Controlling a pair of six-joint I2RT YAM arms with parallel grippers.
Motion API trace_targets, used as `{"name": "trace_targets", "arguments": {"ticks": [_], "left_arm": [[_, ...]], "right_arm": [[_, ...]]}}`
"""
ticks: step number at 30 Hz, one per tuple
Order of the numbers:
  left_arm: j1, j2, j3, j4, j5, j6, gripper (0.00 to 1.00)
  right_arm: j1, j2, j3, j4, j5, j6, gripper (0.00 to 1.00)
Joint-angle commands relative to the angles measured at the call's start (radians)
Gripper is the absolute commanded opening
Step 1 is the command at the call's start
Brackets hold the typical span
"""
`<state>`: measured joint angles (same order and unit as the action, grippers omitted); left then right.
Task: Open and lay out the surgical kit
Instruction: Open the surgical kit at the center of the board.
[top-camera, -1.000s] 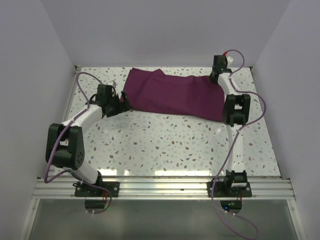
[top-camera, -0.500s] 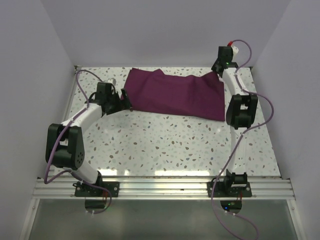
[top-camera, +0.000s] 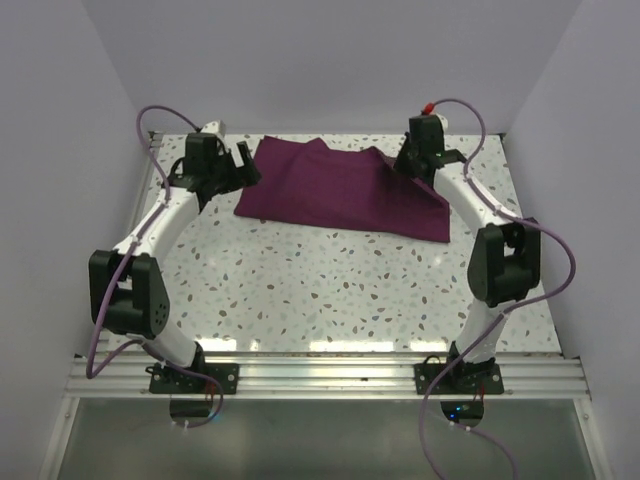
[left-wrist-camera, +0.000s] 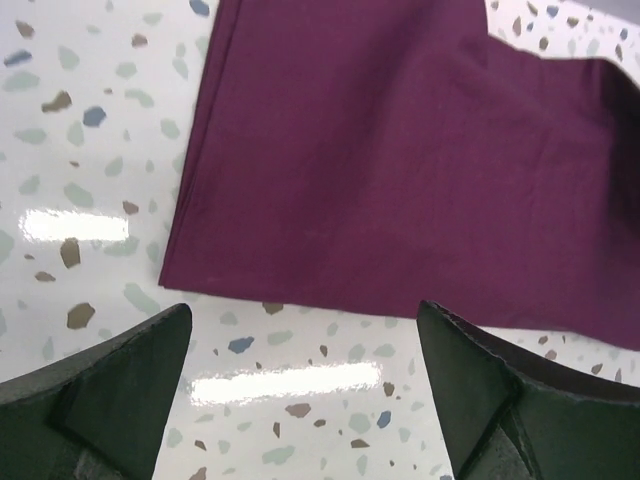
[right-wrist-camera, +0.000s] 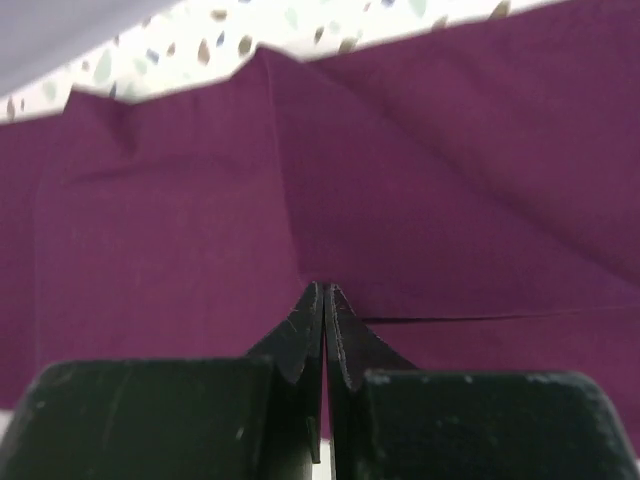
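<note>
Cloth (right-wrist-camera: 450, 200), dark maroon, is pinched between the right jaws, which are pressed tight together with no gap showing. In the right wrist view a crease runs from their tips up across the fabric toward its far edge, and the edge of a layer runs off to the right from the same spot. The pinch sits at the cloth's far right part, where a flap is turned in toward the middle, so the right side of the cloth slopes from the jaws down to its near right corner. The left jaws stand wide apart and hold nothing. They hover above bare tabletop (left-wrist-camera: 300, 385) just off the cloth's left edge, with one straight edge of the cloth lying just beyond their tips and spanning the gap between them, and a corner of it ahead of the left-hand jaw. From above, the cloth lies spread across the far half of the speckled tabletop between the two arms, flat on its left and rumpled on its right. The left arm (top-camera: 160, 220) reaches forward along the left side, and the right arm (top-camera: 475, 205) reaches along the right side and turns inward at the wrist. Purple cables (top-camera: 548, 245) loop off both arms, and a metal rail (top-camera: 330, 378) at the near edge carries their bases.
</note>
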<state>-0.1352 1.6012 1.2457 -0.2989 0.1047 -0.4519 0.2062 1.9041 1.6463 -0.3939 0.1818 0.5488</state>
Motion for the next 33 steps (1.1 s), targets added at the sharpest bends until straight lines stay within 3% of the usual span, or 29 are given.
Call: {"name": "trace_targets", "arguments": {"ticks": [1, 7, 8, 10, 13, 15, 20, 28, 29, 30, 31, 32, 33], "left_arm": [[0.003, 0.017, 0.125, -0.034, -0.066, 0.028, 0.99], [0.023, 0.057, 0.224, -0.045, -0.102, 0.002, 0.99], [0.023, 0.060, 0.230, -0.033, -0.100, -0.001, 0.99], [0.023, 0.069, 0.250, -0.022, -0.103, -0.019, 0.99], [0.023, 0.085, 0.258, 0.007, -0.102, -0.060, 0.99], [0.022, 0.094, 0.239, 0.040, -0.085, -0.083, 0.99], [0.003, 0.115, 0.207, 0.070, -0.079, -0.140, 0.99], [-0.047, 0.065, 0.160, -0.008, -0.137, -0.154, 0.99], [-0.052, 0.054, 0.137, -0.003, -0.123, -0.163, 0.99], [-0.056, 0.042, 0.080, -0.002, -0.109, -0.174, 0.99], [-0.073, 0.019, 0.049, 0.003, -0.109, -0.204, 0.99], [-0.084, 0.008, 0.013, 0.039, -0.080, -0.214, 0.99], [-0.093, -0.003, -0.058, 0.064, -0.056, -0.225, 0.99]], "right_arm": [[0.039, -0.182, -0.113, -0.008, -0.060, 0.036, 0.00], [0.091, -0.529, -0.439, -0.159, -0.132, 0.082, 0.00], [0.094, -0.656, -0.504, -0.199, -0.145, 0.095, 0.00], [0.096, -0.773, -0.554, -0.278, -0.177, 0.102, 0.00], [0.094, -0.983, -0.598, -0.559, -0.179, 0.097, 0.00], [0.094, -1.106, -0.600, -0.655, -0.179, 0.099, 0.00], [0.096, -1.179, -0.600, -0.911, -0.238, 0.007, 0.00], [0.101, -1.255, -0.592, -1.135, -0.300, -0.079, 0.00], [0.102, -1.257, -0.592, -1.158, -0.300, -0.081, 0.18], [0.102, -1.251, -0.595, -1.169, -0.286, -0.073, 0.46], [0.102, -1.237, -0.602, -1.172, -0.278, -0.070, 0.65], [0.102, -1.213, -0.614, -1.154, -0.269, -0.066, 0.81], [0.102, -1.197, -0.617, -1.139, -0.259, -0.063, 0.84]]}}
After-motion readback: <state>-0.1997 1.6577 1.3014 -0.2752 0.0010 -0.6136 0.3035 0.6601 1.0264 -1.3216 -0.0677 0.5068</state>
